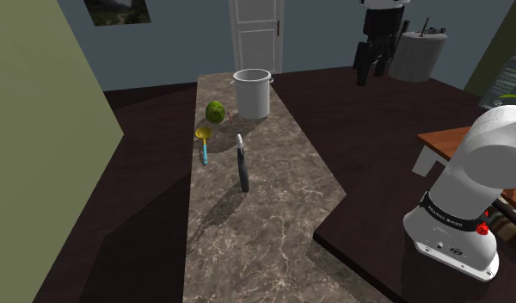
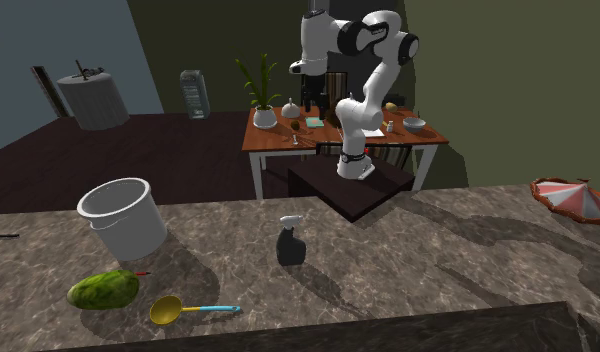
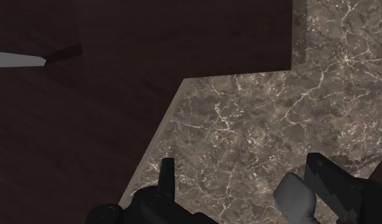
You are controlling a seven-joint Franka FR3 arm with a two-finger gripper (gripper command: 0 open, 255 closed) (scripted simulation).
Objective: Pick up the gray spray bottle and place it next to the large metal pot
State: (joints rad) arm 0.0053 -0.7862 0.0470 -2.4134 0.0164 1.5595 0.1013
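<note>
A long brown countertop of veined marble (image 1: 248,232) runs through a dim room with a dark brown floor and blue-grey walls. A large pale-grey cylindrical pot (image 1: 252,93) with small side handles stands toward the counter's far end in the shoulder view. The dark grey spray bottle (image 1: 242,163), capped by a lighter nozzle, stands upright on the marble well apart from the pot. It is nearer the camera than the pot in the shoulder view and to the pot's right in the second exterior view. A green striped melon (image 1: 215,111) lies just beside the pot. A yellow ladle with a blue handle (image 1: 204,142) rests near the melon, farther from the pot.

The white Franka arm (image 2: 363,100) rises from its stand well apart from the pot. It carries the all-black two-finger gripper (image 3: 240,159) high above counter level, away from both pot and bottle. In the wrist view the two fingers stand apart over bare marble, at the counter's stepped edge where it meets the dark floor. Behind the arm in the second exterior view, far from the pot, a reddish wooden table (image 2: 288,140) bears a potted plant (image 2: 260,90) and small dishes.
</note>
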